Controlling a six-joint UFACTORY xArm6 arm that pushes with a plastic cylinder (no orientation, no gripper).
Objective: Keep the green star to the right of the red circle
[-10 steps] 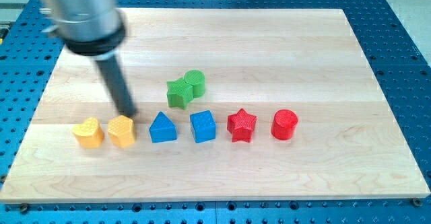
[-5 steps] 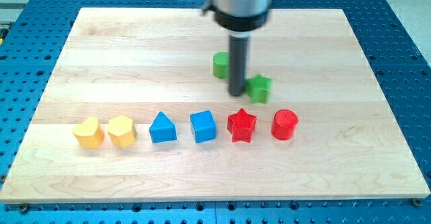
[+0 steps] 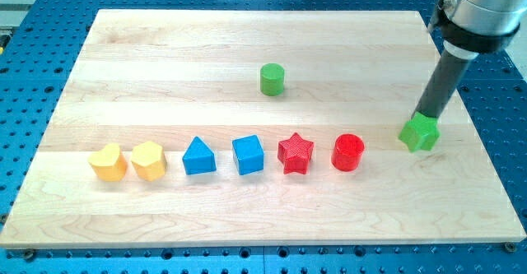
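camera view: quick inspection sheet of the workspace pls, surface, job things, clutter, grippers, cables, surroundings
surface: wooden board, flat.
job's things: green star lies at the view's right of the red circle, apart from it.
clutter: green cylinder alone toward the view's top; a row of yellow heart, yellow hexagon, blue triangle, blue cube, red star.
grippers: one, a rod; my tip sits at the green star's top edge.
cables: nothing seen.
surroundings: blue perforated table.

Green star, red circle
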